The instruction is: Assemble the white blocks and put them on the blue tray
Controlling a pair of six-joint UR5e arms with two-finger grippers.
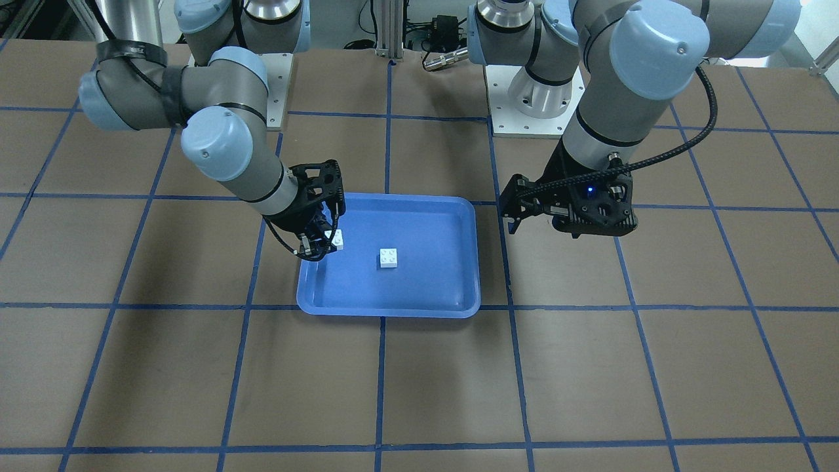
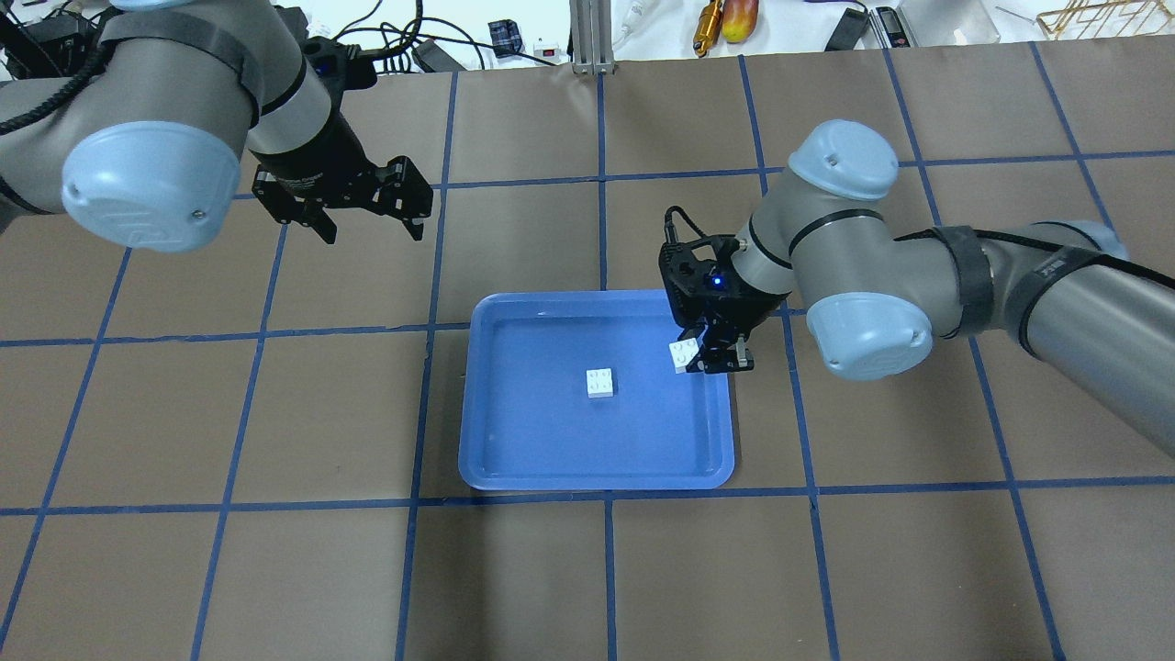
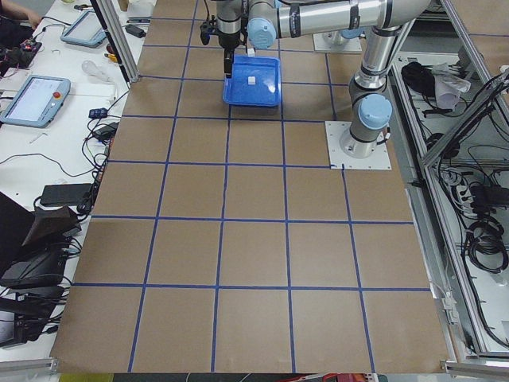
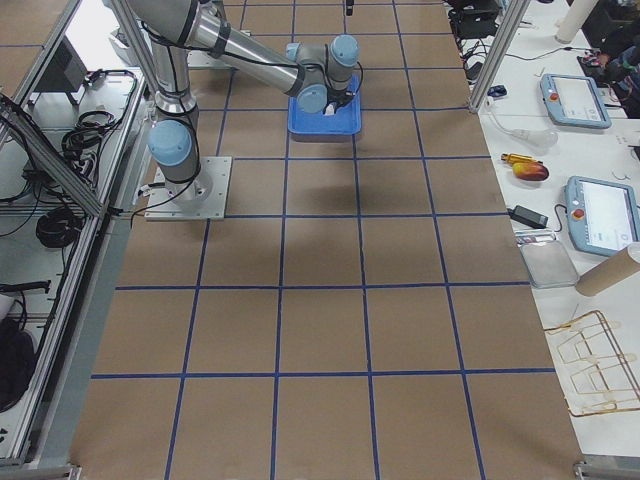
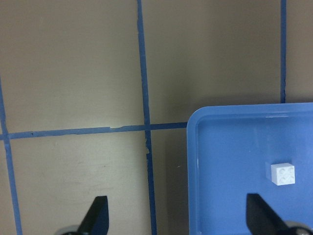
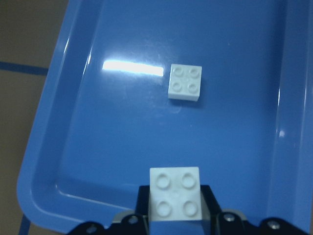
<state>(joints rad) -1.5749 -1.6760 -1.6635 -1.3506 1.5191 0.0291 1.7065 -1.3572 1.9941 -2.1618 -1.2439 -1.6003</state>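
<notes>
Over table and blue tray, right fingers clamp one white block, seemingly to stack on its mate ahead; left fingers gape.

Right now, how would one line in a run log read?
right gripper: shut on held block, above blue tray | loose block: on tray, unjoined | left gripper: open, empty, off tray
</notes>
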